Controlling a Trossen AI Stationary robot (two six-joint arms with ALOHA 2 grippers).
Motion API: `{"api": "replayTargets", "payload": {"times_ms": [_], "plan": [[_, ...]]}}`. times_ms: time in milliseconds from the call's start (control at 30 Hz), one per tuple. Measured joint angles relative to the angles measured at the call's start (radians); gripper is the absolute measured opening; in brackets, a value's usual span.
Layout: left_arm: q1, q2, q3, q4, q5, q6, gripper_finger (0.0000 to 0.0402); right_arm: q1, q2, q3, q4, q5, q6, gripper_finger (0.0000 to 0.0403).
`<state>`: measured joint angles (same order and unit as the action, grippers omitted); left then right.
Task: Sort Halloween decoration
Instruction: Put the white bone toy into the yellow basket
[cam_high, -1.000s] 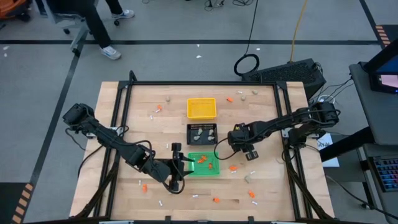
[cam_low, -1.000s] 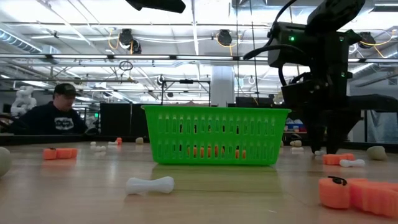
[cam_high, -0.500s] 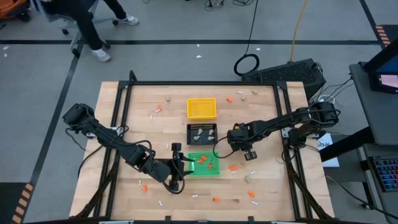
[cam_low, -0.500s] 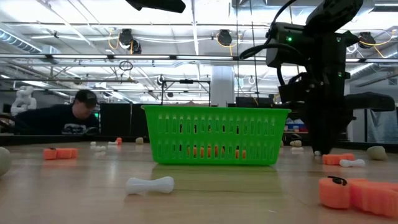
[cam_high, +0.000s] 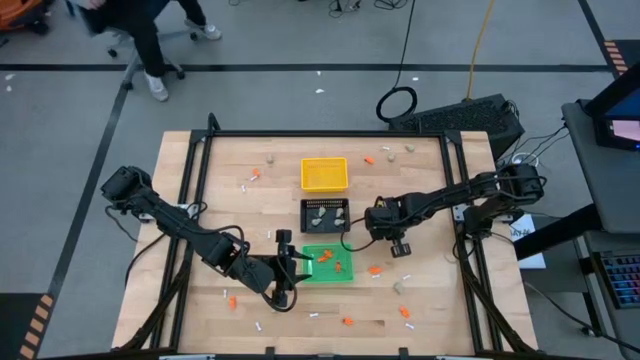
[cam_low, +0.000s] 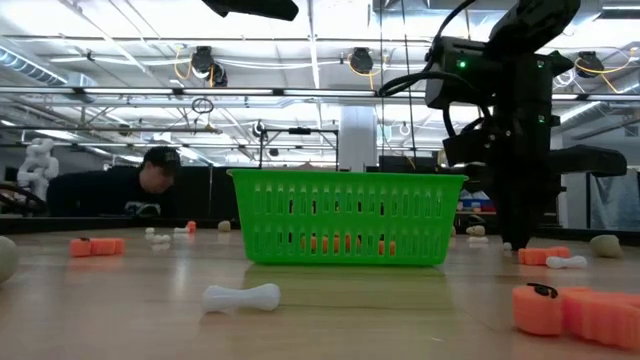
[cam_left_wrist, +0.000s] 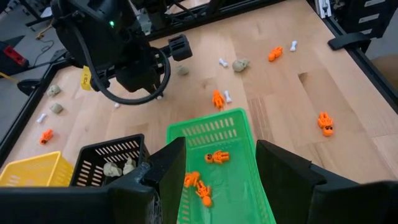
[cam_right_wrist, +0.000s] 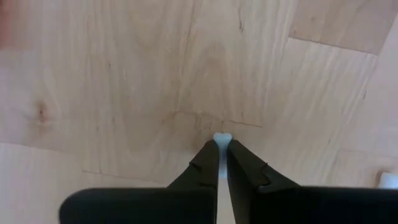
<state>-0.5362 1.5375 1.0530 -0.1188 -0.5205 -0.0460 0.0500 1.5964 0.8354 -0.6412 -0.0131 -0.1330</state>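
Small orange bits (cam_high: 375, 268), white sticks (cam_low: 240, 297) and beige lumps (cam_high: 399, 288) lie scattered on the wooden table. Several orange bits (cam_left_wrist: 205, 190) lie in the green tray (cam_high: 328, 265). Beige lumps (cam_left_wrist: 115, 168) sit in the black tray (cam_high: 325, 215). The yellow tray (cam_high: 324, 173) stands beyond it. My right gripper (cam_high: 386, 228) points down at the table right of the trays, shut on a white stick (cam_right_wrist: 222, 137). My left gripper (cam_left_wrist: 221, 146) hangs open, high above the green tray's left side. My right gripper pinches a white stick between its two fingertips (cam_right_wrist: 208, 155), coming from above and pointing down. Only the stick's knobbed end (cam_right_wrist: 222, 137) shows past the fingers. It is just over the wood; whether it still rests on the table I cannot tell.
Loose pieces lie all round the trays: orange ones (cam_high: 404, 312) and white ones (cam_high: 313, 315) toward the near edge, others (cam_high: 268, 158) toward the far edge. An orange bit (cam_low: 540, 255) and a white stick (cam_low: 565, 262) lie beside my right gripper. A person (cam_low: 140, 185) is beyond the table.
My right gripper has shifted a little toward the table's left, toward the trays, staying low and pointing down. The person behind the table has moved.
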Motion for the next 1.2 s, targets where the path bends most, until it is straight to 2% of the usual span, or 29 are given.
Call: {"api": "replayTargets", "payload": {"times_ms": [100,300,433,567,733,867,1033,1200], "plan": [[0.0,0.0,0.0,0.0,0.0,0.0,0.0194,0.003,0.004,0.029,-0.031,-0.012,0.031,0.0001],[0.0,0.0,0.0,-0.001,0.0,0.008,0.0194,0.019,-0.04,0.062,-0.045,-0.124,0.092,0.0],[0.0,0.0,0.0,-0.001,-0.004,0.027,0.0194,0.042,-0.11,0.061,-0.038,-0.121,0.137,0.0],[0.005,0.0,0.0,-0.001,-0.007,0.053,0.0194,0.066,-0.194,0.036,0.055,-0.118,0.181,0.0],[0.031,0.0,0.0,-0.002,-0.01,0.064,0.0194,0.119,-0.309,-0.071,0.299,-0.065,0.235,0.0],[0.073,-0.001,-0.016,0.022,-0.011,0.098,0.0194,0.159,-0.362,-0.206,0.612,-0.003,0.249,0.0],[0.147,-0.003,-0.067,0.097,-0.009,0.153,0.0194,0.183,-0.35,-0.339,0.979,0.088,0.218,0.0],[0.222,-0.031,-0.124,0.166,0.035,0.19,0.0194,0.181,-0.278,-0.396,1.247,0.167,0.175,0.0]]}}
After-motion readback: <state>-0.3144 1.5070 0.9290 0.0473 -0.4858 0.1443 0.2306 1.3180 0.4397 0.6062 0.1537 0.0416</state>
